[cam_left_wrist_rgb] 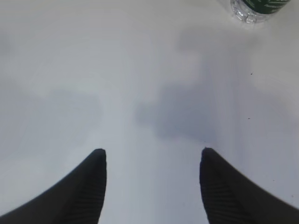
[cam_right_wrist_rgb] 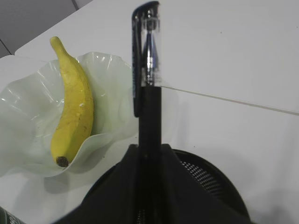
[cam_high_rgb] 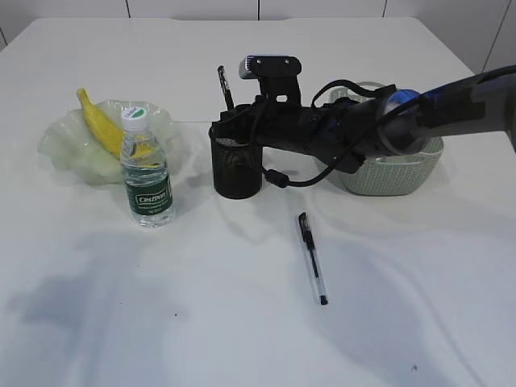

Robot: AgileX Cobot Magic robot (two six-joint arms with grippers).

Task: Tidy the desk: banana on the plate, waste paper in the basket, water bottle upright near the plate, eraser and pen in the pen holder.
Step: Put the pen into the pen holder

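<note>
My right gripper [cam_high_rgb: 231, 114] reaches across to the black mesh pen holder [cam_high_rgb: 236, 168] and is shut on a black pen [cam_right_wrist_rgb: 148, 56], held upright over the holder's mouth [cam_right_wrist_rgb: 212, 179]. A second pen [cam_high_rgb: 313, 258] lies flat on the table in front. The banana [cam_high_rgb: 101, 122] rests on the pale wavy plate [cam_high_rgb: 60, 145]. The water bottle [cam_high_rgb: 147, 173] stands upright just in front of the plate. My left gripper [cam_left_wrist_rgb: 153, 156] hangs open over bare table, with the bottle's base [cam_left_wrist_rgb: 254, 8] at the top right. The eraser and the waste paper are hidden.
A light green basket [cam_high_rgb: 399, 173] stands behind the right arm, which covers most of its inside. The table's far edge runs behind the plate and holder. The right arm's cable loops down beside the pen holder.
</note>
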